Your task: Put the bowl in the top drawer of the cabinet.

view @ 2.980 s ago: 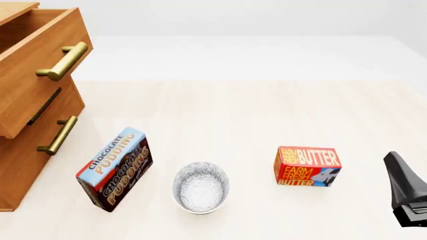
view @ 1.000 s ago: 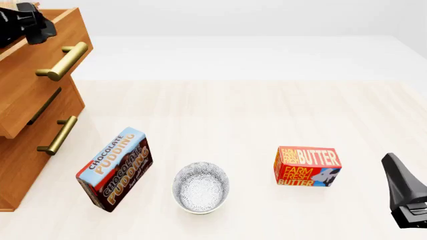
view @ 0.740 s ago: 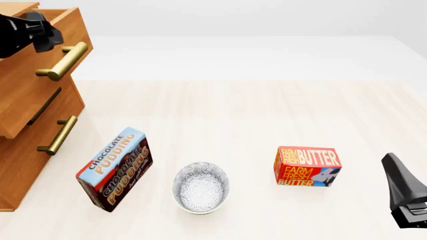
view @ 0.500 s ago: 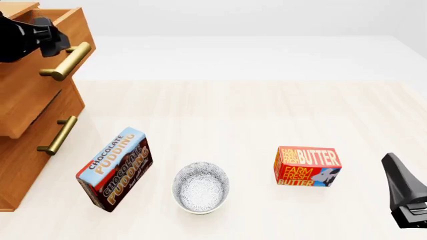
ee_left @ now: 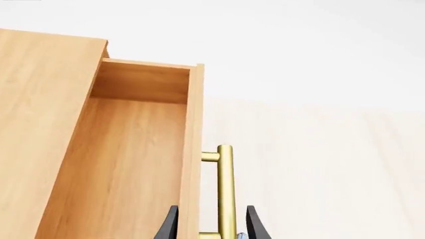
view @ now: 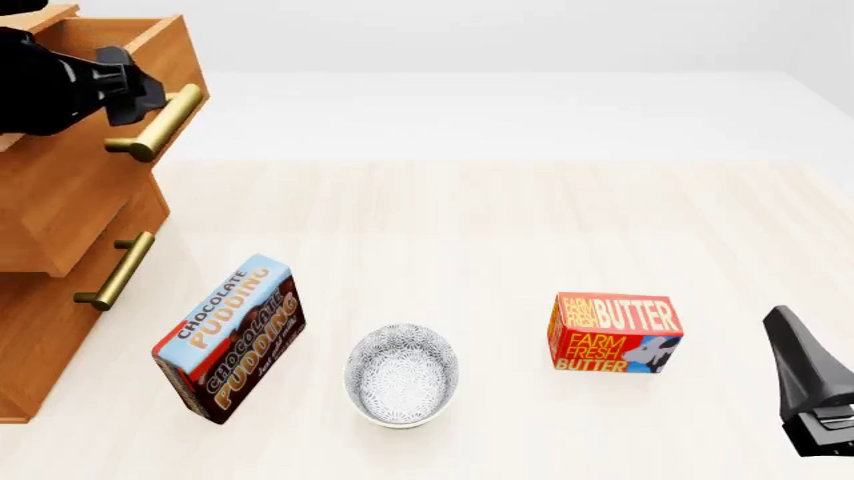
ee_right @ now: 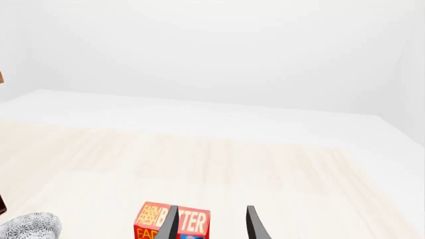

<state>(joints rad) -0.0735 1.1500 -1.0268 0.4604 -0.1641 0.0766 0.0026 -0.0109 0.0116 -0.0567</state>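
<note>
Left wrist: left end effector [ee_left: 211, 229] fingers straddle the brass handle [ee_left: 226, 189] of the top drawer [ee_left: 133, 164], clenched on it.
Front: bowl [view: 402, 374] on desk [view: 534, 230], between pudding box [view: 230, 337] and butter box [view: 614, 332].
Right wrist: right end effector [ee_right: 211, 226] released, fingers apart.

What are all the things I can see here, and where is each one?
cabinet: one, light-brown wood, far left.
top drawer: one, light-brown with brass handle, pulled partly out.
lower drawer: one, same wood, shut.
pudding box: one, blue and brown, left of bowl.
bowl: one, white with dark pattern, near middle.
butter box: one, red, right of bowl.
table: one, pale wood.
left gripper: black, straddling the handle.
right gripper: black, open, behind butter box.
</note>
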